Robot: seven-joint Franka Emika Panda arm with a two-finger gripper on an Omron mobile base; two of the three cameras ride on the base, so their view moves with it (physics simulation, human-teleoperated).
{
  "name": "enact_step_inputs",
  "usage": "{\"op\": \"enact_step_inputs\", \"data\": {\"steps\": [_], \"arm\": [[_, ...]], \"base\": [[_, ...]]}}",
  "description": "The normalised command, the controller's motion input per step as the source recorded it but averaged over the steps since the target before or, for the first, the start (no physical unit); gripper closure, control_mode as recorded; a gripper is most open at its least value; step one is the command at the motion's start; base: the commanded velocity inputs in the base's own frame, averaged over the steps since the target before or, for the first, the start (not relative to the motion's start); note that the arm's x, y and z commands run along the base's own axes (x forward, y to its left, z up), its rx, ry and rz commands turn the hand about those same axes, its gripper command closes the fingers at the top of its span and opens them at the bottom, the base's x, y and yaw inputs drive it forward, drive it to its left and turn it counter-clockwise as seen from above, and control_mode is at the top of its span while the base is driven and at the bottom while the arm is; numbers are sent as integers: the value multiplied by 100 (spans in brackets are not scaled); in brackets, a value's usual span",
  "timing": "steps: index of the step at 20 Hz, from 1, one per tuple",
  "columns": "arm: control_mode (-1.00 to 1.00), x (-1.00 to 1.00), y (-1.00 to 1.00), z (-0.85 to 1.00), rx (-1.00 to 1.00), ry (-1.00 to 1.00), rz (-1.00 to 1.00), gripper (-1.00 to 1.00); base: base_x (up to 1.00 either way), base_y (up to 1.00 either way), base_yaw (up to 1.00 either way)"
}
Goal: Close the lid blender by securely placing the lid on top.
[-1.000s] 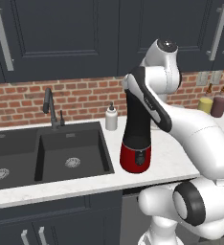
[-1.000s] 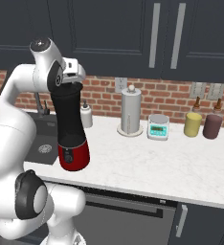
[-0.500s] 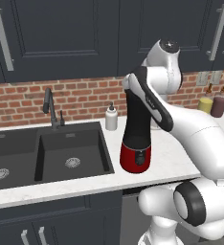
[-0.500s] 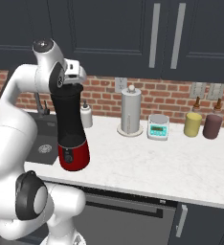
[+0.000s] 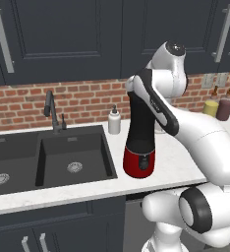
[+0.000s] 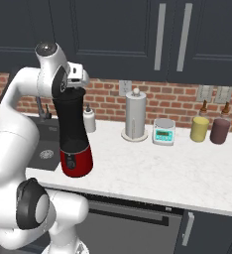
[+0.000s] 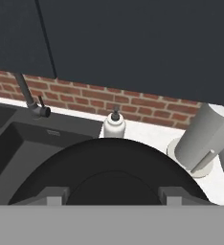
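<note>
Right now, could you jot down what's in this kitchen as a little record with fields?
blender: black jar, red base, upright on the counter beside the sink
lid: black disc filling the lower hand view, apparently at the jar top
gripper: at the blender top; finger state unclear
sink: dark double basin, left of the blender
pump bottle: small, white, by the brick wall
paper towel roll: white cylinder, right of the blender

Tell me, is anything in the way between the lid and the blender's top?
Nothing visible. The hand view shows the lid filling the space right under the gripper, and the base views put the hand directly atop the blender.
</note>
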Motion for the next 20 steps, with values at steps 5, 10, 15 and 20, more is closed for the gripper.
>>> {"op": "enact_step_inputs", "data": {"steps": [5,10,15,20], "arm": [[-100,0,0,0,0,0,0,-100],[-100,0,0,0,0,-1,0,-100],[-100,-5,0,15,0,-8,0,-100],[-100,-26,0,24,1,-16,0,-100]], "base": [[0,0,0],[0,0,0],[0,0,0],[0,0,0]]}}
